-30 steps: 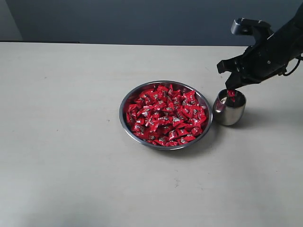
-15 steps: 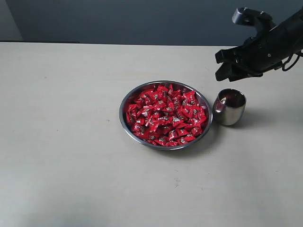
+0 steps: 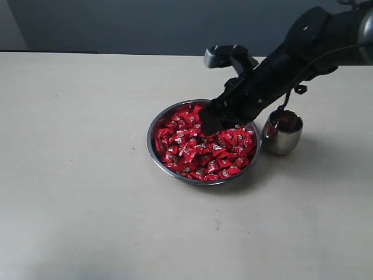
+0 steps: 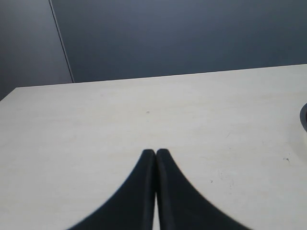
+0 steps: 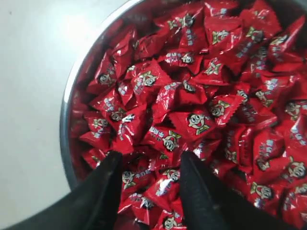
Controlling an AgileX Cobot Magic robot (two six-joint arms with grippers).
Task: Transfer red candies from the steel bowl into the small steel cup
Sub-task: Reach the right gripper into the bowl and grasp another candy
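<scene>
The steel bowl sits mid-table, heaped with red candies. Just to its right stands the small steel cup, with some red showing inside. My right gripper reaches across from the right and hangs low over the far middle of the pile. In the right wrist view it is open, its two black fingers straddling candies near the bowl's rim, and nothing is gripped. My left gripper is shut and empty over bare table.
The pale table spreads wide around the bowl on the left and in front. A dark wall runs behind its far edge. The right arm passes above the cup.
The right gripper held a red candy over the cup, opened, rose, then swung left and down over the bowl's candies. Bowl and cup have not moved.
</scene>
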